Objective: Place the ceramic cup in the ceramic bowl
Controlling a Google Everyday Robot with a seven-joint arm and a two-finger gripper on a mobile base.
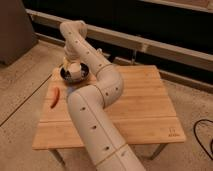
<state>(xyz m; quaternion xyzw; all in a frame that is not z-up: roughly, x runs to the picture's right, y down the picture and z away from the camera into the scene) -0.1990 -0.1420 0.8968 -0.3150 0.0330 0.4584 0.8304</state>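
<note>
The ceramic bowl (66, 76), black and shallow, sits near the far left corner of the wooden table (140, 107). The pale ceramic cup (74, 70) shows inside the bowl's rim, directly under the end of my arm. My gripper (72, 64) hangs over the bowl and points down toward the cup; the arm hides most of it. The white arm curves from the lower middle of the view up and over to the bowl.
A red, elongated object (54, 96) lies near the table's left edge, in front of the bowl. A dark wall with a pale ledge (150, 42) runs behind the table. Speckled floor surrounds the table.
</note>
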